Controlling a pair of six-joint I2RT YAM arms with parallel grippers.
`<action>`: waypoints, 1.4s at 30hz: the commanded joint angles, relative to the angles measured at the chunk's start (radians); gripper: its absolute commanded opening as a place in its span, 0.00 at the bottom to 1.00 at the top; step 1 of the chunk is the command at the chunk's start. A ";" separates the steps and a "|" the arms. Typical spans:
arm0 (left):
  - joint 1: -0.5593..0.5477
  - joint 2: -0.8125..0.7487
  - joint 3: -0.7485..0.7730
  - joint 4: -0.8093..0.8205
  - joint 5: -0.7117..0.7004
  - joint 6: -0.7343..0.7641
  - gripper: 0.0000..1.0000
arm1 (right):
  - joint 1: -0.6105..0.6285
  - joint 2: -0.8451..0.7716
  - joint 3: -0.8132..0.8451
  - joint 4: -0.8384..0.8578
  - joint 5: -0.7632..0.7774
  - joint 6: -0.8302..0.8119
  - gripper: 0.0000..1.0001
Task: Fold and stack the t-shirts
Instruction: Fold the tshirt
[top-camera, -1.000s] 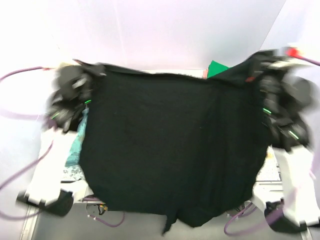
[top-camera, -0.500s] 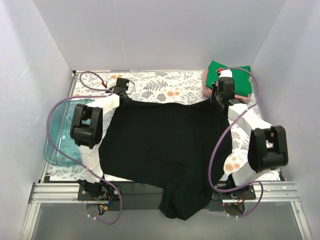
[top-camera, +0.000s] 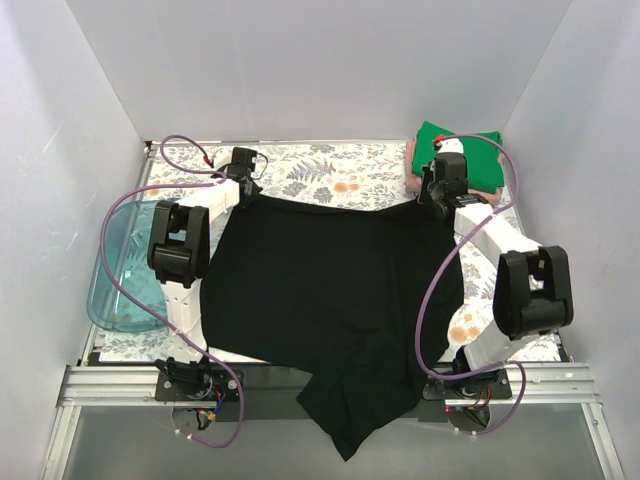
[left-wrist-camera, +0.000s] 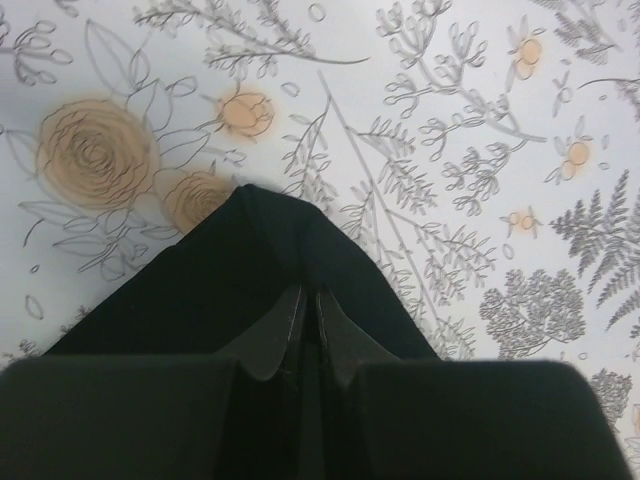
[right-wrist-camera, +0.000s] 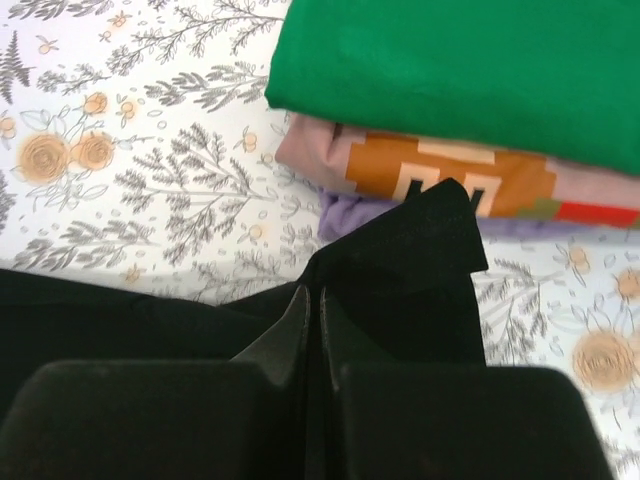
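A black t-shirt (top-camera: 330, 290) lies spread over the flowered table, its lower part hanging over the near edge. My left gripper (top-camera: 243, 188) is shut on the shirt's far left corner (left-wrist-camera: 270, 250). My right gripper (top-camera: 440, 196) is shut on the far right corner (right-wrist-camera: 420, 260). A folded stack (top-camera: 460, 160) sits at the far right: the green shirt (right-wrist-camera: 470, 70) on top, then the orange-patterned one (right-wrist-camera: 430, 175), pink (right-wrist-camera: 305, 155) and lavender (right-wrist-camera: 350, 215) edges below. The right gripper is just in front of this stack.
A translucent teal tray (top-camera: 125, 285) lies at the left edge, partly under the left arm. White walls close in the table on three sides. Purple cables loop beside both arms.
The shirt was held up in the air a second ago; it now lies on the table. Both grippers have lowered the far corners, and the hanging hem has shifted left.
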 joint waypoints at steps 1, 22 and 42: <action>0.009 -0.112 -0.041 -0.011 -0.003 0.011 0.00 | -0.004 -0.130 -0.032 -0.128 0.011 0.069 0.01; 0.035 -0.331 -0.147 -0.199 0.028 0.043 0.00 | 0.073 -0.784 -0.440 -0.569 -0.221 0.345 0.01; 0.045 -0.305 -0.140 -0.259 0.030 0.065 0.00 | 0.294 -0.853 -0.511 -0.603 -0.281 0.566 0.01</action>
